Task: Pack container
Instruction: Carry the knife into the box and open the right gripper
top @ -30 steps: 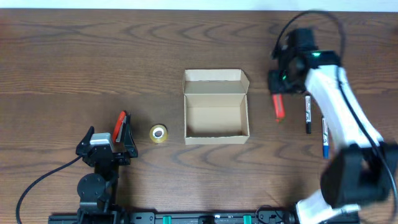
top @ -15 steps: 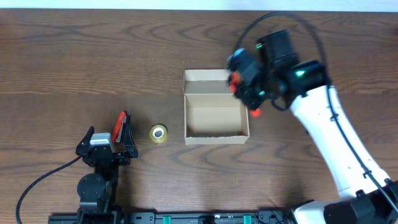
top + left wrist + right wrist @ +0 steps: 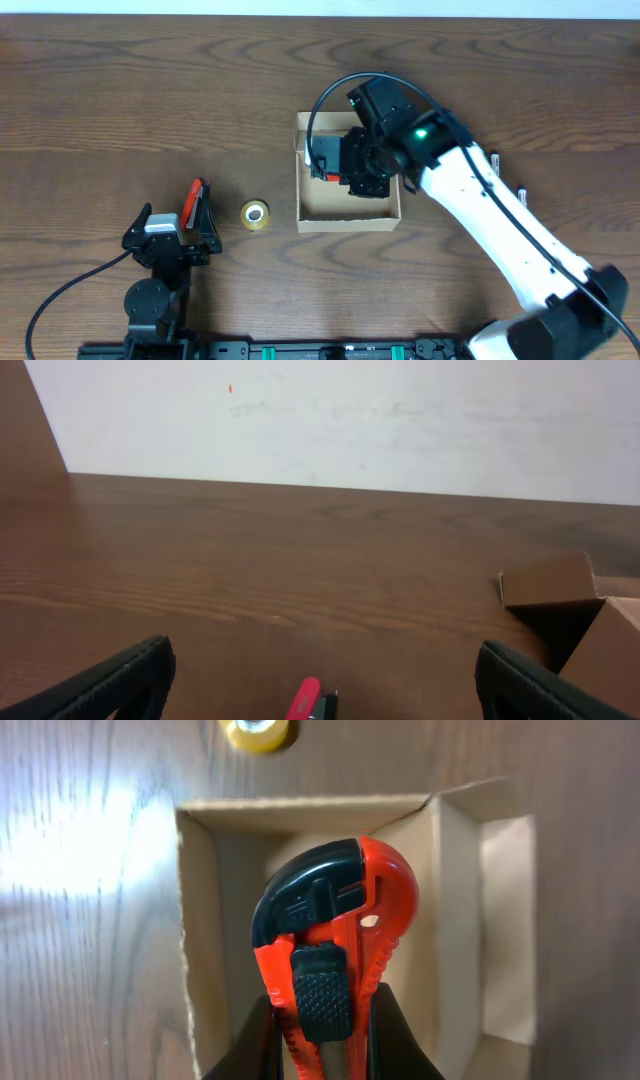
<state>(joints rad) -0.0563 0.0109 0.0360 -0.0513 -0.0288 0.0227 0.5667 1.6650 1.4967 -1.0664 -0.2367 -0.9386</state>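
The container (image 3: 346, 223) is an open tan cardboard box at mid-table, its flap lid (image 3: 325, 123) folded back on the far side. My right gripper (image 3: 347, 166) hovers over the box's inside, shut on a red and black box cutter (image 3: 330, 935). The right wrist view shows the cutter pointing down into the box (image 3: 205, 950). My left gripper (image 3: 197, 208) rests at the front left, open, with a small red object (image 3: 306, 699) low between its fingers (image 3: 320, 682). The box corner shows at the right of the left wrist view (image 3: 560, 582).
A small yellow tape roll (image 3: 254, 214) lies between the left gripper and the box, and also shows in the right wrist view (image 3: 258, 732). Pens (image 3: 522, 196) lie right of the box, mostly hidden under the right arm.
My right arm has swung left from the pens at the right side to over the box, carrying the red cutter. The left arm has not moved.
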